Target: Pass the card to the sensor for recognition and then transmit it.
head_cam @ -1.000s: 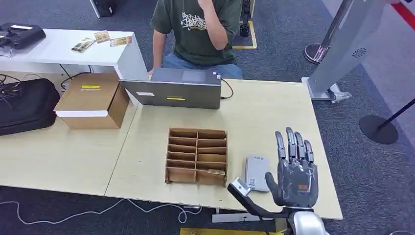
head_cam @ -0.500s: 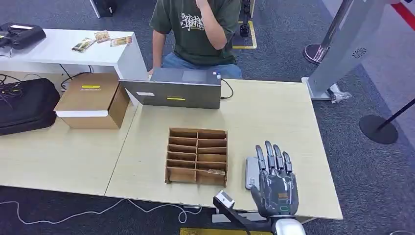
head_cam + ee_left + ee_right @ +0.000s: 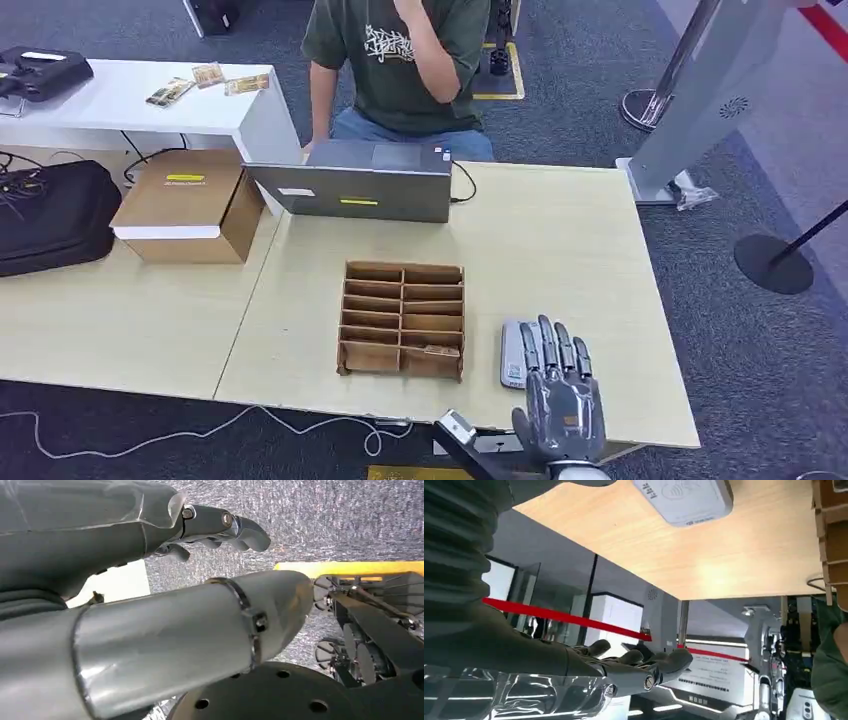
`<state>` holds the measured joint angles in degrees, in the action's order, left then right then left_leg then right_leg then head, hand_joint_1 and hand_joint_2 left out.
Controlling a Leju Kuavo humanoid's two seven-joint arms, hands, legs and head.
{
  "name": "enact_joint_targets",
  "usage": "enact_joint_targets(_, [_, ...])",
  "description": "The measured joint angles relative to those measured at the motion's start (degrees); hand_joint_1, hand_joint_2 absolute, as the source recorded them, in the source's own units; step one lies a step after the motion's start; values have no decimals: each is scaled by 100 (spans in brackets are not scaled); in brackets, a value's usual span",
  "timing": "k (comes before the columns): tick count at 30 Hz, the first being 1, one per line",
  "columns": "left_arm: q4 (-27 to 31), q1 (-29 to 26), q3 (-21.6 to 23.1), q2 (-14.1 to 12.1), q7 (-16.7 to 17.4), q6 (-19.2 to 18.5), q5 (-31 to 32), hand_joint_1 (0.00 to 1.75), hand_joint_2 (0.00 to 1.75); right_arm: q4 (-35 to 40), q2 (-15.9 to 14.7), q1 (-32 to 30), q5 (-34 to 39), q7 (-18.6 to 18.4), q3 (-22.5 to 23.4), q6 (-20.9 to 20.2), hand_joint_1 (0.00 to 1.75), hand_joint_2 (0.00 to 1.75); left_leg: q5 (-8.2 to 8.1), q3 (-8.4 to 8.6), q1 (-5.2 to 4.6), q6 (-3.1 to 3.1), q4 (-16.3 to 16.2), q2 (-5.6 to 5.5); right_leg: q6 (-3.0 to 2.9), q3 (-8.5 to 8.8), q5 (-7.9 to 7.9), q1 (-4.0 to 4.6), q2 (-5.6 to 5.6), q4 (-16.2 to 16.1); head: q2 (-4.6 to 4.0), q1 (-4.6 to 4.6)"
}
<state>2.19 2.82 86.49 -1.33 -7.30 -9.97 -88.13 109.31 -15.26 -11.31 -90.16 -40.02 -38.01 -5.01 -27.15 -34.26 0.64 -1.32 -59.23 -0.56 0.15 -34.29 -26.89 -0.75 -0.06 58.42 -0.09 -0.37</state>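
Sensor (image 3: 684,497) face in wrist view

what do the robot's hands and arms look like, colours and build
The right hand has a dark grey palm back with a small orange mark and slim dark fingers, on a silver wrist. The left hand has glossy grey fingers, a clear cover behind them, and a smooth grey tubular thumb.

**Hidden and cut-off bits**

Right hand (image 3: 560,410) covers the near right part of the sensor (image 3: 514,352). Its wrist runs off the bottom edge. The seated person (image 3: 400,60) is cropped at the top. Small item in the organizer (image 3: 403,318) slot: unreadable.
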Motion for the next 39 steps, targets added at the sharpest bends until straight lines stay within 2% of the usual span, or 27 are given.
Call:
enact_joint_targets(9, [0, 1, 0, 0, 0, 2, -20, 0, 0, 13, 78, -90, 0, 0, 37, -11, 0, 175, 0, 0, 0, 0, 0, 0, 3, 0, -2, 0, 0, 0, 2, 2])
enact_joint_targets(15, [0, 4, -9, 4, 18, 20, -129, 0, 0, -53, 289, -162, 2, 273, 83, 166, 0, 175, -2, 1, 0, -2, 0, 0, 2, 0, -3, 0, 0, 0, 2, 2])
enact_joint_targets(20, [0, 8, -24, 20, 125, 20, -186, 0, 0, -125, 472, -291, 2, 376, 225, 157, 0, 175, -2, 0, 0, -2, 0, -1, 3, 0, -3, 0, 0, 0, 0, 2])
enact_joint_targets(23, [0, 21, -26, 22, 142, 20, -186, 0, 0, -188, 579, -351, 2, 568, 299, 192, 0, 175, -2, 1, 0, -3, 0, 0, 3, 0, -3, 0, 1, 0, 0, 0])
enact_joint_targets(29, [0, 54, -26, 22, 227, 15, -188, 0, 0, -507, 881, -363, 7, 1101, 400, 511, 0, 175, -2, 1, 0, -3, 0, 0, 2, 1, -3, 0, 1, 0, 2, 2])
enact_joint_targets(39, [0, 95, -26, -7, 249, 20, -166, 0, 0, -1336, 1318, -65, 4, 1570, 619, 995, 0, 175, -1, 3, 1, -3, 0, 2, 2, 1, -3, 0, 3, 1, 2, 2])
